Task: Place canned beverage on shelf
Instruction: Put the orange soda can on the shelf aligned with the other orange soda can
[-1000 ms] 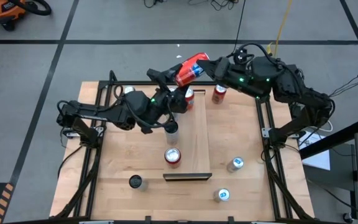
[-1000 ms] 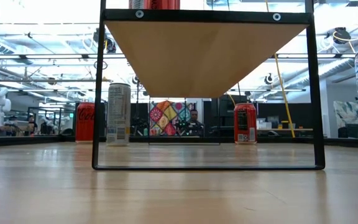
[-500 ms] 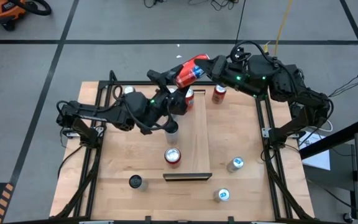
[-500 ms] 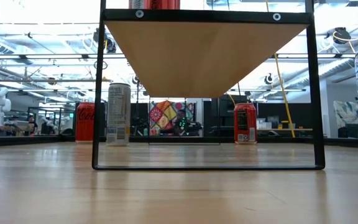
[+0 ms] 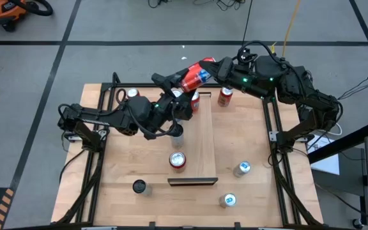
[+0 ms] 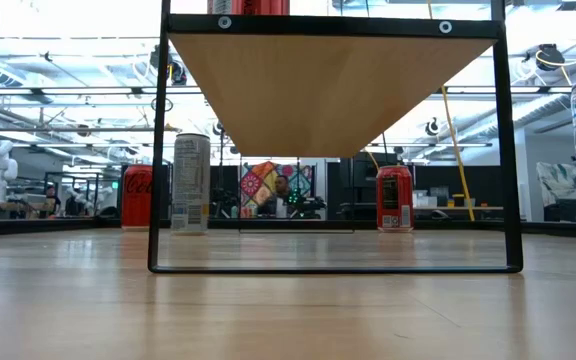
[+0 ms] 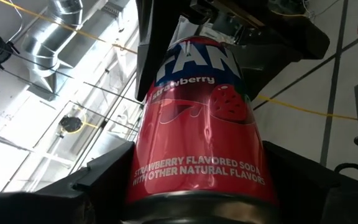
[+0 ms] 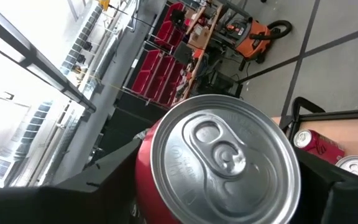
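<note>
Hovering above the table's far edge, a red soda can (image 5: 195, 75) sits tilted between both grippers. Left gripper (image 5: 179, 96) has the can's base end between its fingers (image 7: 98, 180), one finger on each side and touching it (strawberry label fills my left wrist feed). Right gripper (image 5: 217, 69) is at the lid end; its fingers (image 8: 114, 165) flank the can (image 8: 219, 158), and they press it. Below the jaws lies the shelf (image 5: 202, 144), with a red can (image 5: 177, 160) standing on it.
</note>
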